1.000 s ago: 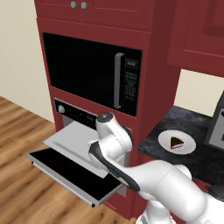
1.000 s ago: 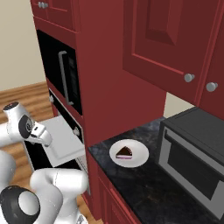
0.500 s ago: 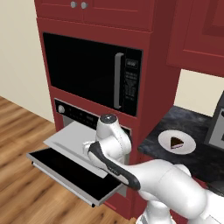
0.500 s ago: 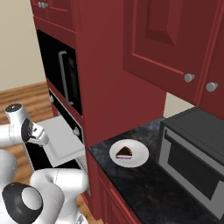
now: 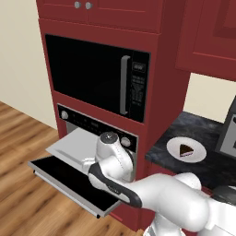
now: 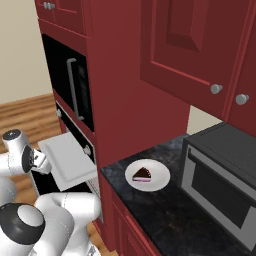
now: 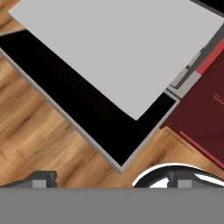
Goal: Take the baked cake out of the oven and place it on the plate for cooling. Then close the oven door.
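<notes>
Resting on the plate (image 6: 147,175), the baked cake (image 6: 142,174) sits near the middle of that white dish, a dark wedge with a pinkish layer along its base; from the left base camera the same cake (image 5: 186,150) and plate (image 5: 186,150) lie on the dark speckled counter (image 5: 203,133), just to the right of the oven (image 5: 99,131). The oven door (image 5: 69,177) hangs fully open below the oven's control strip, its dark glass face level and pointing up, and a pale grey tray (image 5: 76,144) juts out of the oven mouth above the door. The black microwave (image 5: 97,76) is built in directly above the oven. The end effector (image 7: 109,178) hovers over the outer corner of the oven door (image 7: 94,124), looking down past the tray (image 7: 120,48) to the wooden floor (image 7: 39,144); its fingertips (image 7: 41,178) stand wide apart with nothing between them. A second silver-fronted appliance (image 6: 222,180) stands on the counter on the far side of the plate from the oven
</notes>
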Robot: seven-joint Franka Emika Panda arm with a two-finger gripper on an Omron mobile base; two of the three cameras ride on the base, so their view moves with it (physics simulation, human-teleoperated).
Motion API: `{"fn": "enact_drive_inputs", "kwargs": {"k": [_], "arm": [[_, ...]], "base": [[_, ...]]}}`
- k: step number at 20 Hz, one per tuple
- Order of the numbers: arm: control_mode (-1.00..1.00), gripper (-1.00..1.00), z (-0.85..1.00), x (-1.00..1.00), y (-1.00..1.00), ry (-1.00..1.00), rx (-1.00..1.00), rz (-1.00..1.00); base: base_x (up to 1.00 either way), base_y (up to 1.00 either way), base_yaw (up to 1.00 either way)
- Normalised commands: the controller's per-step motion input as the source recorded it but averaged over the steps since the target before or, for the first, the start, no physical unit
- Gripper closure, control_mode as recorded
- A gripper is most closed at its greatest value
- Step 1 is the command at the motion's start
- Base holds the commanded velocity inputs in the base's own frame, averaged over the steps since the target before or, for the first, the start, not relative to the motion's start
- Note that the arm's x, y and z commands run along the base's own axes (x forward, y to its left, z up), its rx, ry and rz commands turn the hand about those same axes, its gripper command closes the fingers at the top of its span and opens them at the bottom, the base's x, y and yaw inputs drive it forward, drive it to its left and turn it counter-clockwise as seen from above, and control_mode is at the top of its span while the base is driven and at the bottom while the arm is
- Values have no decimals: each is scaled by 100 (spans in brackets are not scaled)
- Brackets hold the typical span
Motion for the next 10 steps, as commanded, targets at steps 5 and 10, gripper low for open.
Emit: {"fn": "enact_drive_inputs", "kwargs": {"k": [5,10], "arm": [[-100,-100,-7,0,6,0,7,-15],[-100,-100,-14,10,4,0,10,-17]], "base": [[0,0,0],[0,0,0]]}}
